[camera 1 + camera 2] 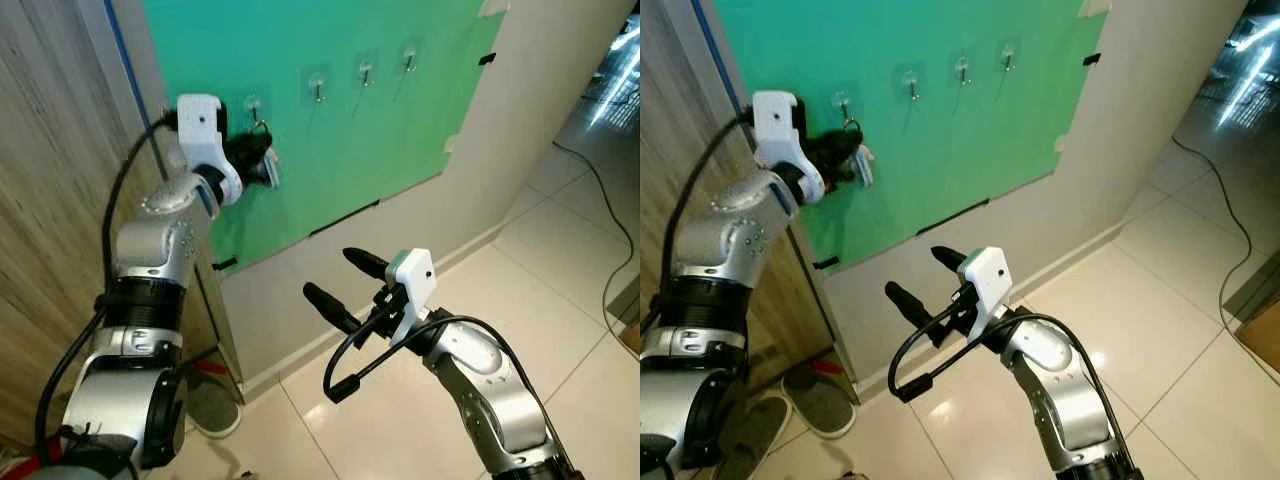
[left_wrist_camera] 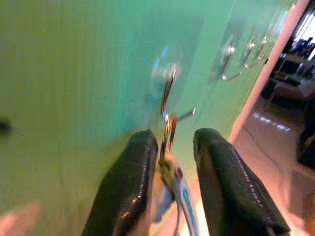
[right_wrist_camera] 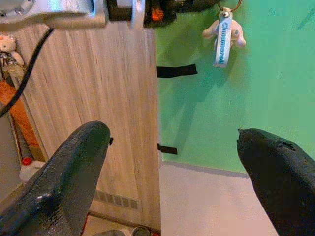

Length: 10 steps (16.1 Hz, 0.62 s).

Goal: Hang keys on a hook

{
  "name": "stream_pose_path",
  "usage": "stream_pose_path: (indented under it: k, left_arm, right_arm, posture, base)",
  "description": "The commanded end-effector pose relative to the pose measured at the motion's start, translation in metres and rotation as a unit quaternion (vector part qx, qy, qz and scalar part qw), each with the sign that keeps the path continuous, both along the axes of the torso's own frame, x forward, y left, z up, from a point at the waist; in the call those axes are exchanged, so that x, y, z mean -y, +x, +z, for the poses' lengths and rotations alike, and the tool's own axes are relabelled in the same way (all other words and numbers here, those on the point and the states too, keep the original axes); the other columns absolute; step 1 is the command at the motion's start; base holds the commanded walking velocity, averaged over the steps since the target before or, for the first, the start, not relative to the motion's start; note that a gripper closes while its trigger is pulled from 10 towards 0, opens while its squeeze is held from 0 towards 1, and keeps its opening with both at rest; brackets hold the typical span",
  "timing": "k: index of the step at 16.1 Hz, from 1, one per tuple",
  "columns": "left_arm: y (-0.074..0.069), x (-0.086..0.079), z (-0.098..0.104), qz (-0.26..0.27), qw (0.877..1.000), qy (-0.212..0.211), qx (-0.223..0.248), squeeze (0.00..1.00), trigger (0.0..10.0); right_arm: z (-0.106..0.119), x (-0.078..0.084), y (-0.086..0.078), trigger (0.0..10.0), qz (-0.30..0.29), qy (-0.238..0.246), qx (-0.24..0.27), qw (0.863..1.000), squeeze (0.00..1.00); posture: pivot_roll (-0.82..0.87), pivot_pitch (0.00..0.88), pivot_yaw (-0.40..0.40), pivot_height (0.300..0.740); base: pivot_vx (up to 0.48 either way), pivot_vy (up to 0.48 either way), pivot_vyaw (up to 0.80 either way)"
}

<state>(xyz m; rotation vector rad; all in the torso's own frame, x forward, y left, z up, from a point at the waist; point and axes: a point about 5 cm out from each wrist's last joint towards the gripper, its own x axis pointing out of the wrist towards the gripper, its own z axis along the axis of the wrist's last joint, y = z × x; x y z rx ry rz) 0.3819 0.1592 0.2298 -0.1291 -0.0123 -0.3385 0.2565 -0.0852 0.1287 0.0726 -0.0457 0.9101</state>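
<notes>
Left eye view | hooks: four | left tool (image 1: 262,160) open around keys (image 1: 270,170) at first hook (image 1: 256,112) | right tool (image 1: 345,284) released

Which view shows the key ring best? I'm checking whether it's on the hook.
The left wrist view: the ring sits just under the hook, between the left gripper's fingers. The eye views show it small and part hidden; the right wrist view shows mainly the charm.

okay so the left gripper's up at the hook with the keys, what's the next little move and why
Probably ease the open left gripper back. The key ring looks already looped on the hook, with the keys dangling below, so backing away should leave them hanging.
</notes>
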Motion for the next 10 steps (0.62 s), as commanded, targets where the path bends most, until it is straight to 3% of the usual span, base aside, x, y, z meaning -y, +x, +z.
stream_pose_path:
  k: [1,3,6,9,10]
  left_arm:
    - [-0.004,-0.009,0.009,0.022,0.998,0.054,0.023,1.0,10.0]
    - [-0.01,-0.018,0.011,0.031,0.995,0.088,0.041,1.0,10.0]
    - [-0.039,-0.018,0.002,0.017,0.99,0.126,0.063,1.0,10.0]
    - [-0.071,-0.02,-0.033,0.037,0.989,0.136,0.049,1.0,10.0]
    - [-0.081,-0.021,-0.045,0.053,0.989,0.132,0.04,1.0,10.0]
  right_arm:
    - [0.003,0.0,0.0,10.0,0.004,0.001,0.006,1.0,0.0]
    - [0.002,0.0,0.001,10.0,0.003,0.001,0.004,1.0,0.0]
    - [-0.001,0.003,0.004,10.0,-0.01,0.004,-0.002,1.0,0.0]
    - [-0.002,0.017,0.015,10.0,-0.098,0.022,-0.012,0.995,0.0]
    - [-0.005,0.022,0.017,10.0,-0.134,0.008,-0.006,0.991,0.0]
  posture:
    - [-0.01,0.0,-0.01,0.74]
    - [-0.01,0.0,-0.008,0.74]
    - [0.02,0.0,-0.013,0.74]
    - [0.04,0.0,-0.021,0.74]
    - [0.04,0.0,-0.023,0.74]
  base:
    - [0.0,0.0,0.0]
    - [0.0,0.0,0.0]
    - [0.0,0.0,0.0]
    - [0.0,0.0,0.0]
    - [0.0,0.0,0.0]
